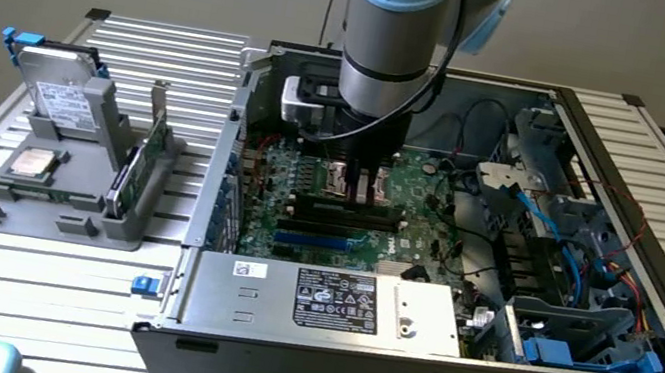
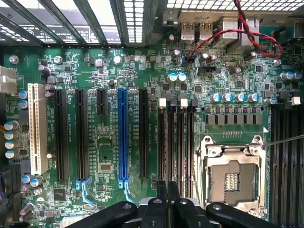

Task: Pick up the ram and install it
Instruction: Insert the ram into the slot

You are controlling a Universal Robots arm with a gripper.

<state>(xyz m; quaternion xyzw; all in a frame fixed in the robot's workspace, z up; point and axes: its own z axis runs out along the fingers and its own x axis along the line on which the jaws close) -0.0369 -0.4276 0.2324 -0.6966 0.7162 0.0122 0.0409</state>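
We see claw (image 2: 168,195) narrow over green motherboard (image 2: 109,156). We judge thin green ram stick light, stiff, fragile; pinch top edge.

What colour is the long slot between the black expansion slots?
The slot is blue; wrist view shows it best.

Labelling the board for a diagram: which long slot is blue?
The blue slot, flanked by a short black slot and a long black one; others are black or white.
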